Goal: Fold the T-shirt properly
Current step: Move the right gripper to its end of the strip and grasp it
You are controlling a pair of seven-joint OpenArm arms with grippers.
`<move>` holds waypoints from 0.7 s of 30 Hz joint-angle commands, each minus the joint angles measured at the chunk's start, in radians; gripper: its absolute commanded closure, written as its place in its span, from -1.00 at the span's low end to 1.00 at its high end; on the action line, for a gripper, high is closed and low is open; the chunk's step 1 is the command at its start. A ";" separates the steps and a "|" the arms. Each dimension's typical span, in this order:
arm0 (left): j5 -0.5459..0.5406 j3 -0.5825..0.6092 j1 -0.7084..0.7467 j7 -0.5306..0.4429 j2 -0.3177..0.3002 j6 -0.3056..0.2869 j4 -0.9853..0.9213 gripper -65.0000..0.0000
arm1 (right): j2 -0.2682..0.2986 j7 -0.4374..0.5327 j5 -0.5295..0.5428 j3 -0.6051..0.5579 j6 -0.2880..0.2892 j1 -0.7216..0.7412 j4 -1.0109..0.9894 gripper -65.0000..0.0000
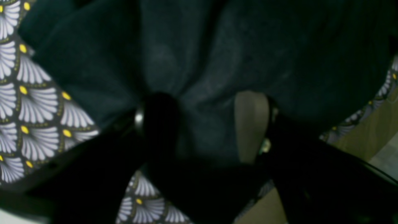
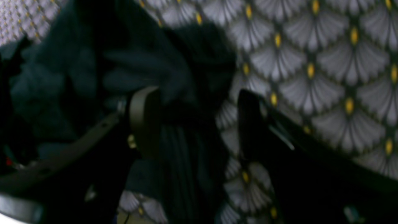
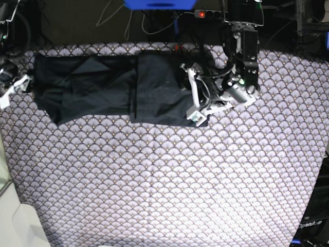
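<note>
The T-shirt [image 3: 110, 87] lies as a long dark band across the far part of the scallop-patterned cloth [image 3: 169, 180], close to that cloth's far edge; nearly all of the cloth on the near side of the shirt is bare, giving wide room there, while beyond the shirt's far edge there is only a narrow strip before cables and dark gear. The shirt is plain black with no print, partly folded, a doubled panel forming its thicker half toward the left gripper [image 3: 194, 95], with slanting creases on the thinner half. The left gripper sits at that end of the shirt, jaws spread apart with fabric bunched between the fingers [image 1: 252, 124], not pinched. The right gripper [image 3: 13, 90] is at the shirt's opposite end, by the cloth's side edge, jaws wide apart over rumpled fabric and holding nothing.
</note>
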 commanded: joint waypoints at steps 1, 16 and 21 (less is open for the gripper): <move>-0.011 0.001 -0.013 -0.005 0.003 -0.002 0.018 -0.09 | 0.027 0.019 0.021 0.010 0.004 0.011 0.014 -0.21; -0.011 -0.001 -0.013 -0.011 0.010 -0.002 0.018 -0.09 | -0.002 0.030 0.023 -0.073 0.004 0.005 -0.069 -0.21; -0.011 -0.001 -0.013 -0.011 0.010 -0.002 0.019 -0.09 | -0.022 0.022 0.026 -0.110 0.004 -0.030 0.002 -0.20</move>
